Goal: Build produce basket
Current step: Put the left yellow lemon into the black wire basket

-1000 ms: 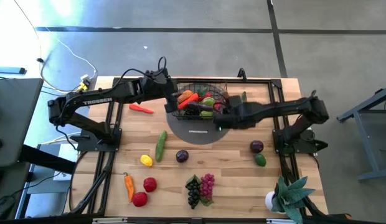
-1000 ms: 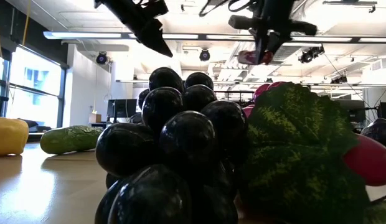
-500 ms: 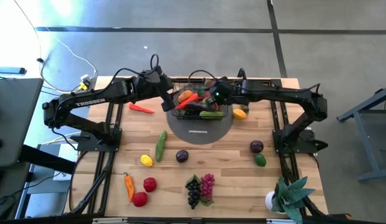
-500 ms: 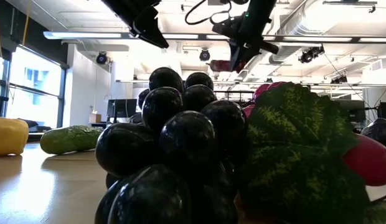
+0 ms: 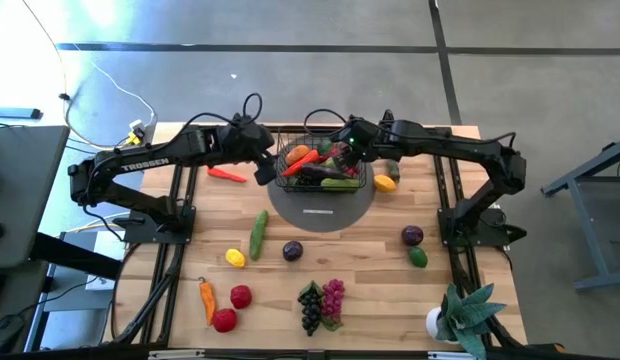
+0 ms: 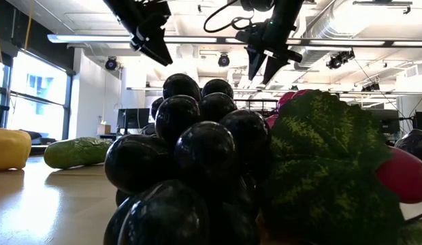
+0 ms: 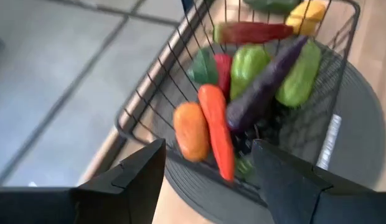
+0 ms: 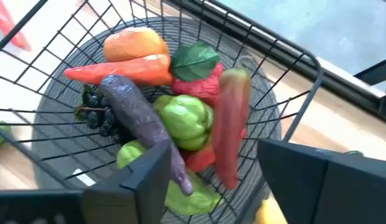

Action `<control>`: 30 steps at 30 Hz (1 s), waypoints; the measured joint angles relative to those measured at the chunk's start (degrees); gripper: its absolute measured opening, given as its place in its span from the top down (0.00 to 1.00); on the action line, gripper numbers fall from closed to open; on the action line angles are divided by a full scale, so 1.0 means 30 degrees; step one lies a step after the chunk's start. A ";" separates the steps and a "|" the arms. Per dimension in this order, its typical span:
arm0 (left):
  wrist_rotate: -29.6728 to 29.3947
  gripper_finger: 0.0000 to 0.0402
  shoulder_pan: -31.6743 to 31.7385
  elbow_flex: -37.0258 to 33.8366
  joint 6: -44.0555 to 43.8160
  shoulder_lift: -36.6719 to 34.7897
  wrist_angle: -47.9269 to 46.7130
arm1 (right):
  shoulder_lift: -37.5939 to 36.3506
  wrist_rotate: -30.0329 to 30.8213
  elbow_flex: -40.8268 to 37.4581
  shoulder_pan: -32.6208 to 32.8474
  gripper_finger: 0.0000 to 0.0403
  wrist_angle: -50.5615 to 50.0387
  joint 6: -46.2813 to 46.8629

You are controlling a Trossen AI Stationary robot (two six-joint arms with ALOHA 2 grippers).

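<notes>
The black wire basket point(image 5: 323, 166) stands on the grey round disc point(image 5: 320, 208) at the table's far middle. It holds an orange, a carrot point(image 7: 216, 127), a green pepper point(image 8: 185, 121), a purple eggplant point(image 8: 140, 121), dark grapes and a long red-green pepper point(image 8: 230, 124). My left gripper point(image 7: 205, 158) is open and empty, hovering at the basket's left rim point(image 5: 262, 170). My right gripper point(image 8: 211, 162) is open and empty above the basket's far right part point(image 5: 346, 140). More produce lies loose on the table.
A yellow lemon point(image 5: 386, 183) lies right of the basket and a red chili point(image 5: 227, 174) left of it. Nearer lie a cucumber point(image 5: 258, 233), tomatoes point(image 5: 240, 296), dark and purple grapes point(image 5: 320, 304) and a potted plant point(image 5: 465, 315) at the near right corner.
My right gripper has carried a long red-green pepper from the basket's near right rim toward the far edge, over the basket, and opened. The pepper now lies in the basket. My left gripper has drawn back a little toward the table's left and near edges, still open.
</notes>
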 joint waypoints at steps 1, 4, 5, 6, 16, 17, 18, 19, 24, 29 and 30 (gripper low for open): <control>0.0230 0.43 0.0004 0.0000 -0.0502 0.0000 -0.0375 | 0.0000 0.0054 0.0000 -0.0078 0.42 0.0000 -0.0289; 0.1447 0.43 -0.0001 0.0000 -0.2381 0.0000 -0.1378 | 0.0000 0.0083 0.0000 -0.0387 0.39 0.0000 -0.1343; 0.2011 0.43 -0.0021 0.0000 -0.3131 0.0000 -0.1723 | 0.0000 0.0092 0.0000 -0.0502 0.39 0.0005 -0.1700; 0.2435 0.43 -0.0101 0.0000 -0.3837 0.0000 -0.2059 | 0.0000 0.0102 0.0000 -0.0604 0.39 0.0007 -0.2032; 0.2480 0.43 -0.3410 -0.0176 -0.9429 -0.0007 -0.4949 | 0.0000 -0.0046 0.0000 -0.1412 0.38 0.0306 -0.4719; 0.2494 0.43 -0.3799 -0.0189 -1.0121 0.0000 -0.5360 | 0.0000 -0.0052 0.0000 -0.1469 0.38 0.0306 -0.5024; 0.2534 0.43 -0.4147 -0.0189 -1.0901 0.0000 -0.5697 | 0.0000 -0.0058 0.0000 -0.1495 0.38 0.0306 -0.5266; 0.2662 0.43 -0.4515 -0.0189 -1.1588 0.0000 -0.5979 | 0.0000 -0.0079 0.0000 -0.1495 0.38 0.0306 -0.5588; 0.2749 0.43 -0.6614 -0.0189 -1.3180 0.0000 -0.7710 | -0.0007 -0.0105 0.0000 -0.1495 0.38 0.0299 -0.7115; 0.2741 0.43 -0.8494 -0.0189 -1.5129 0.0000 -1.0245 | -0.0007 -0.0112 0.0000 -0.1495 0.38 0.0295 -0.8033; 0.2734 0.43 -0.8847 -0.0189 -1.5921 0.0000 -1.0758 | -0.0007 -0.0112 0.0000 -0.1495 0.38 0.0296 -0.8140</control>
